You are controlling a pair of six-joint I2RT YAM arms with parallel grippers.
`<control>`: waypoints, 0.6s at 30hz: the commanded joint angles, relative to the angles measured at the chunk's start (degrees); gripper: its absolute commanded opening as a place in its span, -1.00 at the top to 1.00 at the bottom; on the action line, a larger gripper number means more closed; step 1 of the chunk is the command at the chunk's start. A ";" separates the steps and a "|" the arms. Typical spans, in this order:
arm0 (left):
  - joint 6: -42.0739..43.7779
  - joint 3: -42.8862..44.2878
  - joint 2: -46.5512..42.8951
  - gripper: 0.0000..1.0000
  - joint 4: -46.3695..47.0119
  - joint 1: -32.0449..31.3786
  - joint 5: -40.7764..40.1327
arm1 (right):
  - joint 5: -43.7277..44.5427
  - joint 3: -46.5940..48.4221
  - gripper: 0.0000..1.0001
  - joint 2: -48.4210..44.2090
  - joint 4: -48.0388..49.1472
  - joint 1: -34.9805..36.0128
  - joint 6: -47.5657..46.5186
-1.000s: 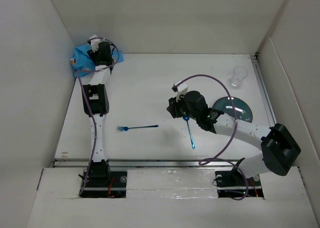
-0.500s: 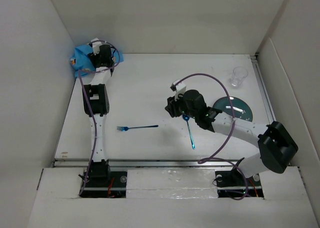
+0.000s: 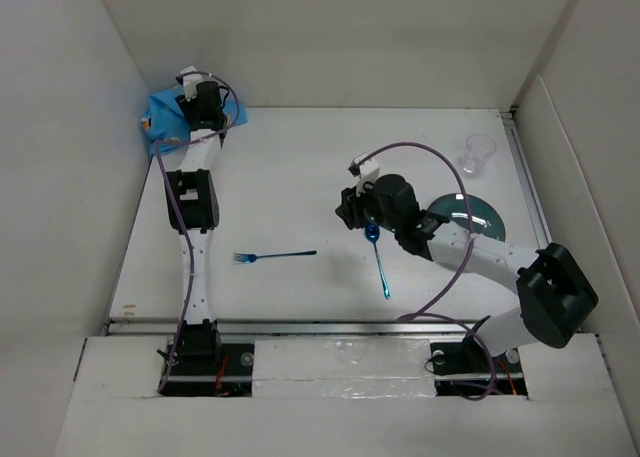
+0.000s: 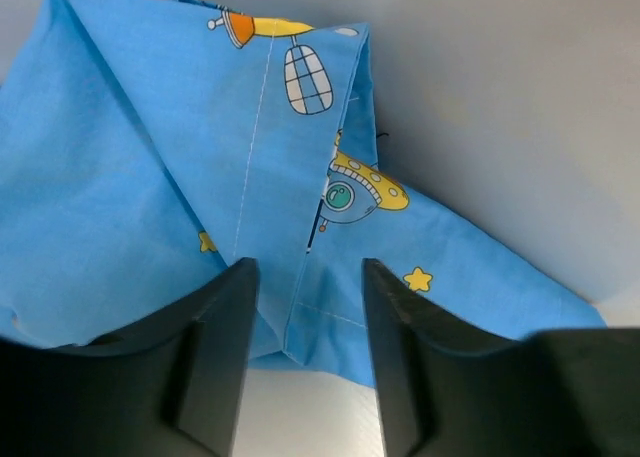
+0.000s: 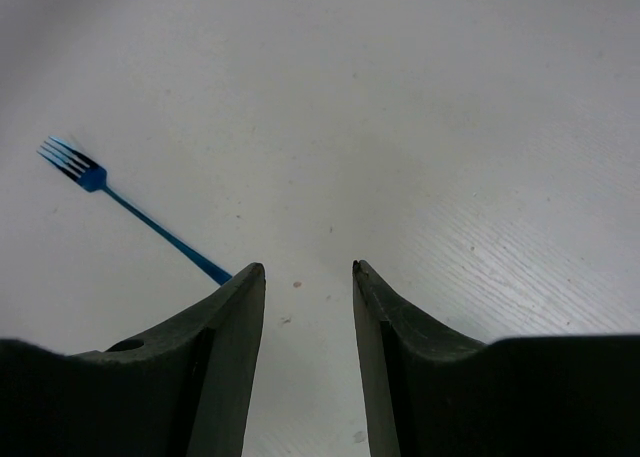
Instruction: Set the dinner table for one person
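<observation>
Surface [image 3: 300,167] spanned whole workspace, beneath fork [image 3: 272,256]. Placemat [image 4: 150,177] lay crumpled, far beyond and left of fork. Left gripper [image 4: 307,277] spread astride placemat fold. Right gripper [image 5: 308,277] spread, empty, right of fork. Risk: single-layer pinch would drag placemat bunched, sweeping fork.

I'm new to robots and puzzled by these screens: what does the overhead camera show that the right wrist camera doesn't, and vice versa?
Only the overhead view shows the spoon, plate, clear cup and blue placemat. Only the right wrist view shows the right gripper up close, fingers apart with nothing between. Both show the blue fork on the white table.
</observation>
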 commanded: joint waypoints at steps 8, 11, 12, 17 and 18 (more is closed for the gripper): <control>1.25 2.45 -0.10 0.08 1.82 0.61 2.06 | -1.07 -0.29 0.08 -4.16 1.85 -5.45 0.13; 1.25 1.39 -0.72 0.57 2.18 0.61 1.71 | -0.81 -0.64 0.09 -5.13 1.58 -6.69 0.48; 1.25 0.96 -0.72 0.62 2.35 0.61 1.63 | -0.98 -0.73 0.08 -5.48 1.49 -6.69 0.74; 1.60 1.74 -0.45 1.00 1.04 0.61 1.36 | -2.12 -0.73 0.09 -8.02 0.53 -7.22 0.75; 1.60 1.31 -0.63 1.00 1.12 0.61 1.28 | -2.04 -0.90 0.09 -8.38 0.35 -7.22 0.75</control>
